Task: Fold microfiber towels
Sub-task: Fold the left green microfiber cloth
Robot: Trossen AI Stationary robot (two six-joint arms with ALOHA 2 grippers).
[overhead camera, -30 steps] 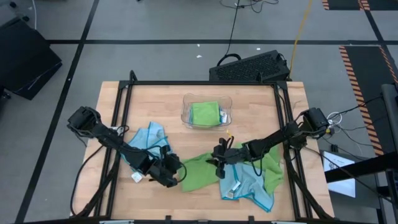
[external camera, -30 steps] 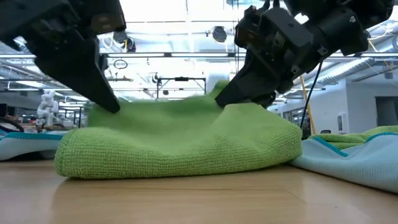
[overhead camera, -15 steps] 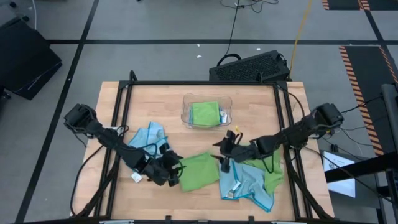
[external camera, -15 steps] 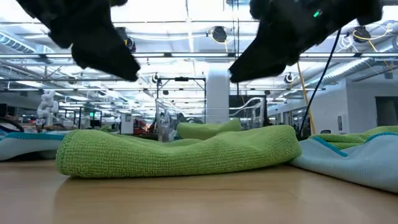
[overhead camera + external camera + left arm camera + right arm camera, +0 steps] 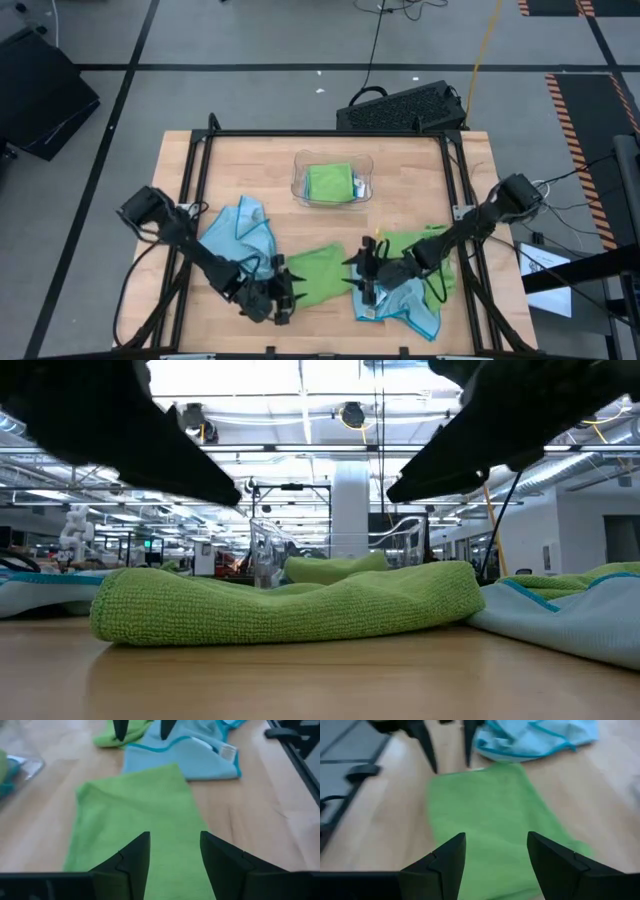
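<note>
A lime green microfiber towel (image 5: 322,272) (image 5: 290,605) lies folded on the wooden table, near the middle front. My left gripper (image 5: 283,298) (image 5: 172,835) hangs open just above its left end. My right gripper (image 5: 362,278) (image 5: 495,836) hangs open just above its right end. Neither touches the cloth. A light blue towel (image 5: 240,232) lies crumpled to the left. At the right, another light blue towel (image 5: 402,300) lies partly over a green one (image 5: 420,245).
A clear plastic tray (image 5: 362,188) with a folded green towel (image 5: 328,181) inside stands at the far middle of the table. A black frame (image 5: 196,190) runs along the table's sides. Bare wood shows in front of the folded towel (image 5: 320,680).
Both grippers were shut on the green towel's upper layer, then opened and let go, leaving it lying folded and narrower. They rose clear of the cloth and drew back toward the table's near edge, the left one tipping up toward level.
</note>
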